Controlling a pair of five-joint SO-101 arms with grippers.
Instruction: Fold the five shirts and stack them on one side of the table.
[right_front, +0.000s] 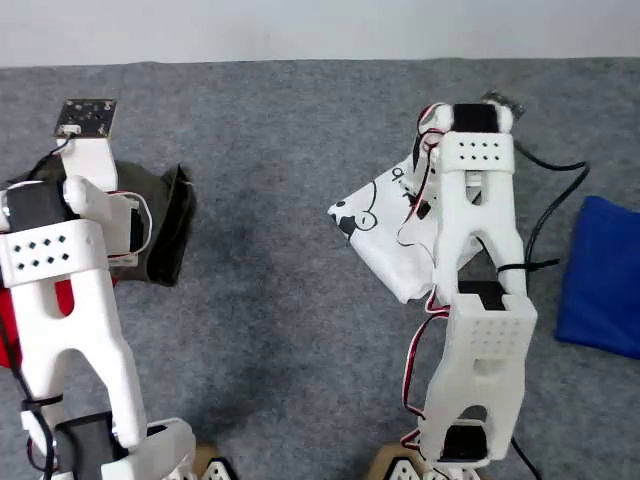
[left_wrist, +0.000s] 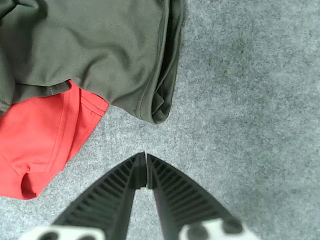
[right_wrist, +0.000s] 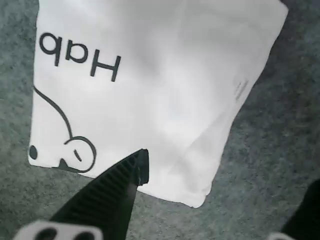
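A folded dark olive shirt (left_wrist: 95, 50) lies on top of a red shirt (left_wrist: 40, 135) at the table's left side, also seen as the olive shirt (right_front: 165, 225) in the high view. My left gripper (left_wrist: 146, 161) hovers just off the olive shirt's folded corner, shut with nothing in it. A folded white shirt (right_wrist: 165, 85) with black print lies under my right gripper (right_wrist: 225, 175), which is open wide, one finger (right_wrist: 125, 182) over the shirt's edge. The white shirt (right_front: 385, 225) sits at centre right, partly hidden by the right arm (right_front: 480, 250).
A folded blue shirt (right_front: 603, 280) lies at the table's right edge. Grey carpet-like table surface (right_front: 270, 300) is bare between the two arms. A cable (right_front: 550, 200) runs beside the right arm.
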